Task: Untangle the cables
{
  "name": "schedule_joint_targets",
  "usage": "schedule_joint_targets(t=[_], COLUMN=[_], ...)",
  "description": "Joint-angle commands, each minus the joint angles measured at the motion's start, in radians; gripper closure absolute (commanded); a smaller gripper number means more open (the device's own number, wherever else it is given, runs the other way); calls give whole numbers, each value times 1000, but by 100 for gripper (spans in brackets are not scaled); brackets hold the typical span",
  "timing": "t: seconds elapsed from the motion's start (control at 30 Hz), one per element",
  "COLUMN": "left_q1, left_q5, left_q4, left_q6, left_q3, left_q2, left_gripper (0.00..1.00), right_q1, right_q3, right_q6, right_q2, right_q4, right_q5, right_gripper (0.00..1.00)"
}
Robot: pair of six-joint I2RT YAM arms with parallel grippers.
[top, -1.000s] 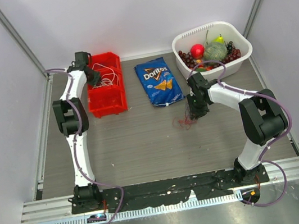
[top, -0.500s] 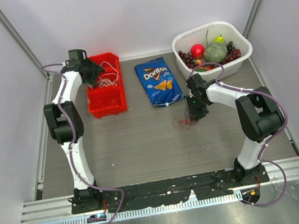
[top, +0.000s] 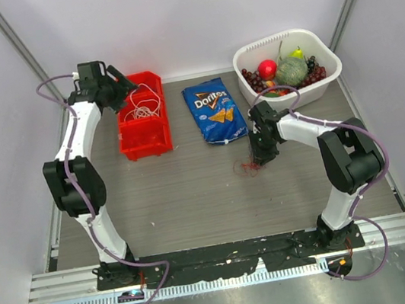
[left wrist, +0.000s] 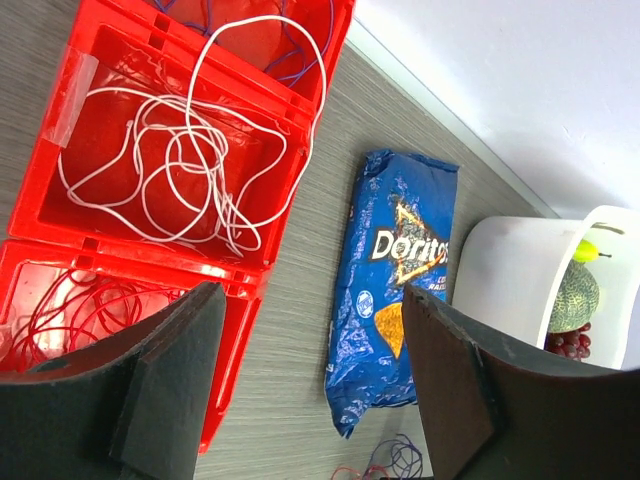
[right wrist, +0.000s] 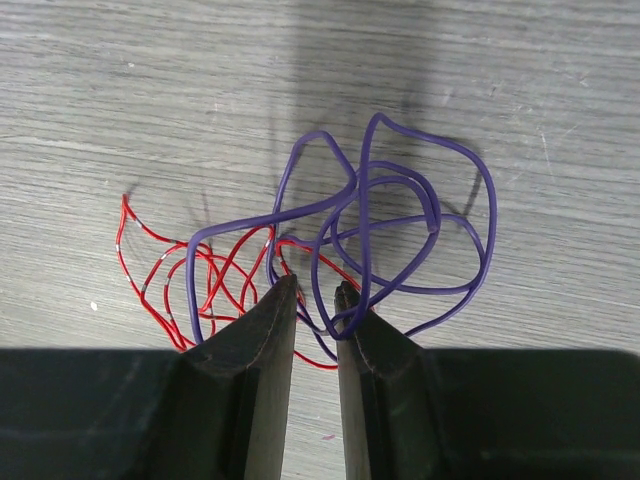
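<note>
Two of the cables, a purple cable (right wrist: 432,205) and a red cable (right wrist: 120,245), lie on the table as one small tangle (top: 249,165). My right gripper (right wrist: 315,290) (top: 262,156) is down on it, its jaws a narrow gap apart. A purple loop hooks over the right fingertip and strands cross the gap, unpinched. A white cable (left wrist: 190,170) (top: 145,107) lies loose in the middle compartment of the red bin (left wrist: 130,258) (top: 145,142). A red cable (left wrist: 80,310) lies in the near compartment, and blue strands (left wrist: 300,70) show in the far one. My left gripper (left wrist: 310,300) (top: 116,84) hangs open and empty above the bin's back left.
A blue Doritos bag (top: 215,111) (left wrist: 395,290) lies between the bin and the tangle. A white basket (top: 329,74) (left wrist: 500,270) of fruit stands at the back right, just behind my right arm. White walls close in the sides and back.
My left gripper has opened and pulled up and back-left from the bin, leaving the white cable inside. My right gripper has edged slightly left over the tangle.
</note>
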Motion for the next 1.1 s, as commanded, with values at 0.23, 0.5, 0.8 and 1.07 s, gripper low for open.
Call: schedule_joint_targets(t=[0.23, 0.5, 0.8, 1.07], left_q1=[-59, -79, -103, -118], left_q5=[76, 22, -206, -383], left_q4=[465, 564, 329, 160], left_q6=[-110, -140, -91, -78], left_q3=[-176, -109, 101, 284], left_q2=[24, 143, 291, 381], left_gripper=[19, 24, 23, 41], right_q1=[6, 6, 8, 9], right_q3=[-13, -22, -25, -25], right_q6=[1, -8, -19, -26], right_q2=[-86, -117, -125, -129], right_q4=[28, 28, 23, 8], right_q5=[15, 36, 62, 84], right_gripper=[73, 73, 72, 72])
